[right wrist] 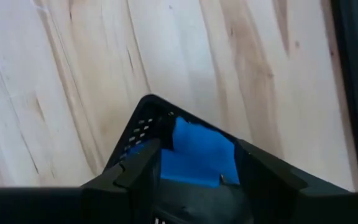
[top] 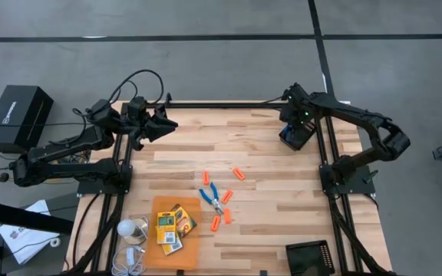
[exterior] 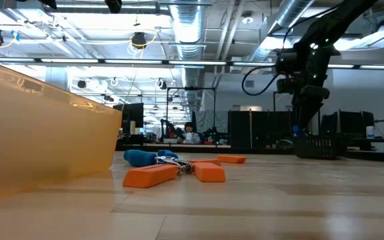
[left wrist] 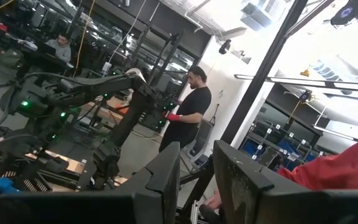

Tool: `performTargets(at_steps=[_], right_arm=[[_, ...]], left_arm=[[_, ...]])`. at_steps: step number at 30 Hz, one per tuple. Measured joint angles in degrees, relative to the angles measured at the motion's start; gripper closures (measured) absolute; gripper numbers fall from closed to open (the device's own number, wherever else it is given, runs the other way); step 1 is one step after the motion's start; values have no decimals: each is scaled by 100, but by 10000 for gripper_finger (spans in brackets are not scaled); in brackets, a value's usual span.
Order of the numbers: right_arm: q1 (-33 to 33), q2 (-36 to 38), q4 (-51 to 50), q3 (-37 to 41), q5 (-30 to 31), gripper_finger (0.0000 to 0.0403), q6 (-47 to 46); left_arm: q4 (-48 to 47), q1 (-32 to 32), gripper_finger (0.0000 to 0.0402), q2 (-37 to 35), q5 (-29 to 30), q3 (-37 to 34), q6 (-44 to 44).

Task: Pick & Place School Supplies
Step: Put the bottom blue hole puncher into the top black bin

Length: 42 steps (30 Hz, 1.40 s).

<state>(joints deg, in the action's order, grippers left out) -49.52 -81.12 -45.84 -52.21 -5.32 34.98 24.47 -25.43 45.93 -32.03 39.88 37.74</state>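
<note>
From above, my right gripper (top: 296, 135) hangs over a black tray (top: 293, 139); sticks (top: 221, 207), scissors (top: 212, 197), crayon boxes (top: 172, 228) lie mid-table; left gripper (top: 159, 124) idles, fingers slightly apart; right wrist: jaws flank something blue (right wrist: 197, 155), grip unclear; risk: snagging the tray.

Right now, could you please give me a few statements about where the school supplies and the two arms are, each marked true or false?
1. The crayon boxes lie on the orange sheet. True.
2. The blue-handled scissors are held by the left gripper. False: they lie on the table among the orange sticks, untouched.
3. The right gripper is over a black tray holding something blue. True.
4. A black tray sits at the table's near right corner. True.
5. All the orange sticks are on the orange sheet. False: they lie on bare wood beside it.
</note>
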Motion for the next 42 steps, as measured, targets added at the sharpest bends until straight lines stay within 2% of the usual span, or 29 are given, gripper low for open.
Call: performTargets(at_steps=[7,10,12,17,19,25,30,42], right_arm=[[2,-234,250,-2,-22,221,-33],[2,-264,252,0,-19,238,-35],[17,-256,358,0,63,262,-44],[35,-241,410,-35,183,358,-54],[26,-243,425,-106,193,384,-49],[26,-241,391,-325,220,363,-50],[26,-241,176,-557,220,392,14],[198,-153,-870,-1116,218,393,638]], left_arm=[[1,0,310,-1,7,-2,-1],[2,0,310,0,9,0,-2],[2,0,310,0,24,0,-33],[2,0,310,0,122,0,-125],[2,0,310,0,170,0,-125],[2,0,310,0,203,0,-120],[2,0,310,0,203,0,-116],[4,-2,310,0,203,0,-159]])
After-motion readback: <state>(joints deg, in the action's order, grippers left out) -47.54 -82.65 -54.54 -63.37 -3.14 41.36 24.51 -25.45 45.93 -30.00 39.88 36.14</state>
